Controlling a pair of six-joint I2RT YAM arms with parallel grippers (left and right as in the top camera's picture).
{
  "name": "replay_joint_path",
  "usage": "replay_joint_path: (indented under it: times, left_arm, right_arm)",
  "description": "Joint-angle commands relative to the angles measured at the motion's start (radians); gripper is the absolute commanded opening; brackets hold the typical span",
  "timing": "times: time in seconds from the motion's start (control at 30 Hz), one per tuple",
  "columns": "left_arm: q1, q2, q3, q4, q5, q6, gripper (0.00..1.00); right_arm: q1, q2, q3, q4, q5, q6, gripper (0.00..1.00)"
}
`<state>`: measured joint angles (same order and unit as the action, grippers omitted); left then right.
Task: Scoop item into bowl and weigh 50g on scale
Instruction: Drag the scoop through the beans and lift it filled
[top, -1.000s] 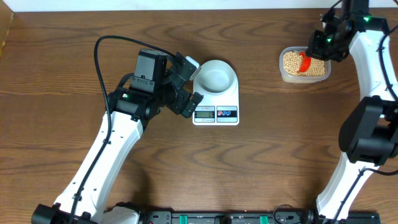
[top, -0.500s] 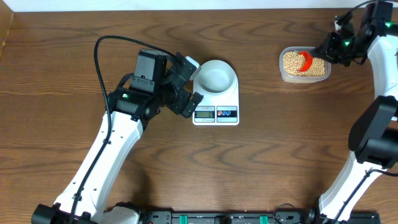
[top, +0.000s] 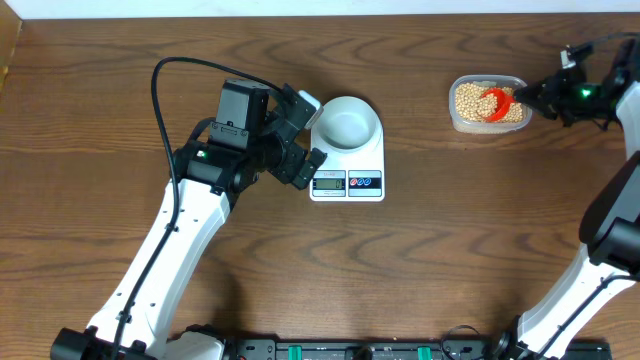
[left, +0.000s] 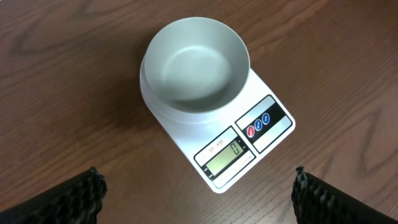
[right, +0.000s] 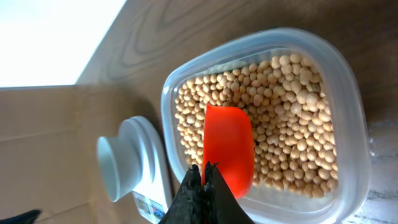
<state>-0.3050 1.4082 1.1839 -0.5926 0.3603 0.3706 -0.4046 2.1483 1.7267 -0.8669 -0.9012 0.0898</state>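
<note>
The pale grey-white bowl (top: 347, 122) (left: 197, 65) stands empty on the white scale (top: 348, 172) (left: 249, 146), whose display reads 0. My left gripper (top: 305, 130) (left: 199, 198) is open and empty, just left of the scale. The tan beans (top: 470, 101) (right: 286, 118) fill a clear plastic tub (top: 488, 124) (right: 348, 130) at the back right. My right gripper (top: 532, 95) (right: 204, 171) is shut on the handle of an orange-red scoop (top: 492, 101) (right: 229, 149), which lies in the beans. The bowl and scale also show at the left of the right wrist view (right: 115, 165).
The wooden table (top: 400, 260) carries only the scale and the tub. Its far edge meets a white wall behind the tub. A black cable (top: 175, 70) loops over my left arm.
My right arm has shifted a little to the right, its fingers still at the tub's right edge, still holding the scoop, which now lies flatter in the beans. The left arm has not moved.
</note>
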Motion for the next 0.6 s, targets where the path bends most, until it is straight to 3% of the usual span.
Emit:
replay_joint_path:
  times: [0.0,0.57]
  left_arm:
    - [0.000,0.008,-0.002,0.003,-0.003,0.002,0.98]
    - [0.000,0.008,-0.002,0.003,-0.003,0.002,0.98]
  right_arm:
    - [-0.024,0.014,-0.011,0.004,-0.128,-0.022,0.01]
    - [-0.036,0.014,-0.010,0.053,-0.262,-0.035,0.01]
